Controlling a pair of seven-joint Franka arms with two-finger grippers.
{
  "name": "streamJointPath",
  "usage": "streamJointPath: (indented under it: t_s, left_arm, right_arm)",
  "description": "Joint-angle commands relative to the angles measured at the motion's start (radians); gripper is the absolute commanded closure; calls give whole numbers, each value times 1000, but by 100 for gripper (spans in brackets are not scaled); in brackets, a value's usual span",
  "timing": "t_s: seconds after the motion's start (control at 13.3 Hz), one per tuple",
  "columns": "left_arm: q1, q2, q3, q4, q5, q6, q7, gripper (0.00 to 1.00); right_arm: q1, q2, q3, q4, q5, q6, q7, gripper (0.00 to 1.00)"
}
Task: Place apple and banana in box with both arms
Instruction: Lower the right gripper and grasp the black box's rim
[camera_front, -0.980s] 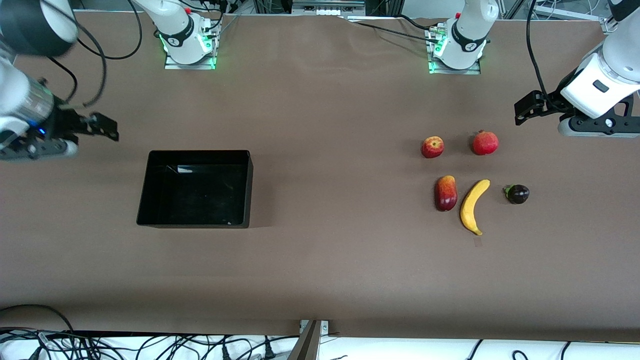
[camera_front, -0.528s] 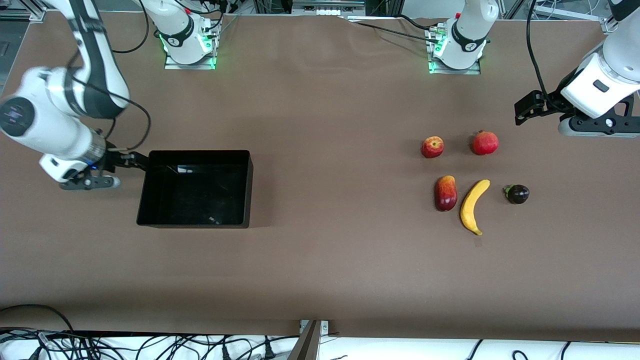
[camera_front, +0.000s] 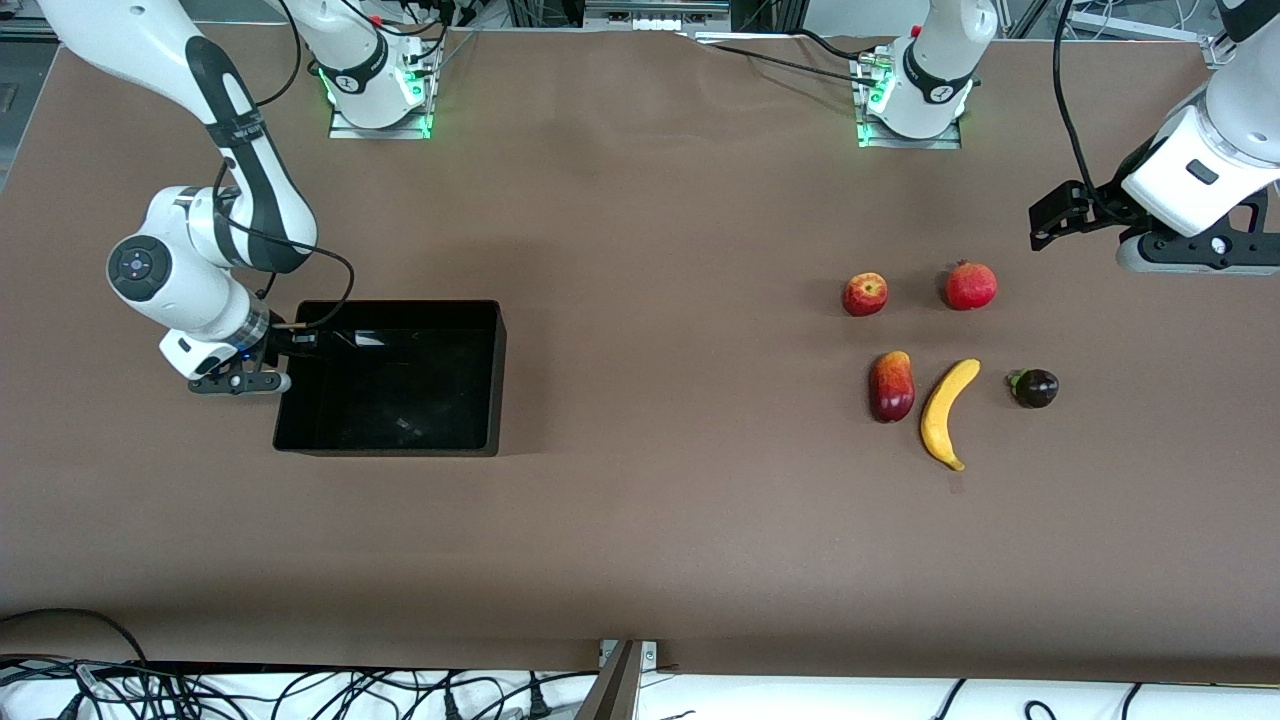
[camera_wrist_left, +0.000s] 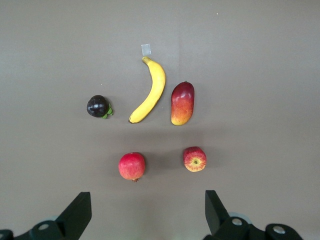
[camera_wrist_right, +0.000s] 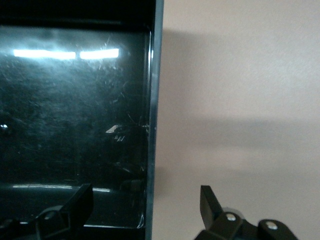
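Observation:
The apple (camera_front: 865, 294) lies on the table beside a pomegranate, and the banana (camera_front: 948, 412) lies nearer the front camera, between a mango and a dark fruit. Both show in the left wrist view: apple (camera_wrist_left: 194, 159), banana (camera_wrist_left: 149, 91). The black box (camera_front: 498, 375) stands toward the right arm's end, with nothing in it. My right gripper (camera_front: 300, 338) is open and straddles the box's end wall (camera_wrist_right: 152, 100), one finger inside and one outside, as the right wrist view (camera_wrist_right: 145, 194) shows. My left gripper (camera_front: 1045, 218) hangs open and empty over bare table by the fruit; it also shows in its wrist view (camera_wrist_left: 146, 199).
A red pomegranate (camera_front: 970, 286), a red-yellow mango (camera_front: 892, 386) and a dark purple fruit (camera_front: 1035, 388) lie close around the apple and banana. A small tape scrap (camera_front: 956, 485) sits by the banana's tip. Brown table stretches between box and fruit.
The right arm has swung in from the table's end and come down, so its open gripper now sits over the box's end wall. The left arm and the fruit have not moved.

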Motion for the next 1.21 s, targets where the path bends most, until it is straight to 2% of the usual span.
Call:
streamJointPath:
  t_s: [0.0, 0.23, 0.53, 0.75, 1.13]
  left_arm:
    - [1, 3, 2, 23, -17, -23, 12, 0]
    - [1, 3, 2, 23, -17, -22, 13, 0]
    - [1, 6, 3, 25, -17, -23, 13, 0]
    - [1, 6, 3, 25, -17, -23, 12, 0]
    - [1, 8, 2, 36, -15, -23, 12, 0]
  right_arm:
    - [-9, -18, 4, -17, 18, 4, 7, 46]
    - [-12, -19, 4, -14, 18, -5, 4, 98]
    - [-16, -27, 4, -15, 18, -10, 2, 100]
    - [-15, -51, 12, 29, 18, -95, 1, 100]
    - [5, -64, 112, 319, 18, -454, 31, 100]
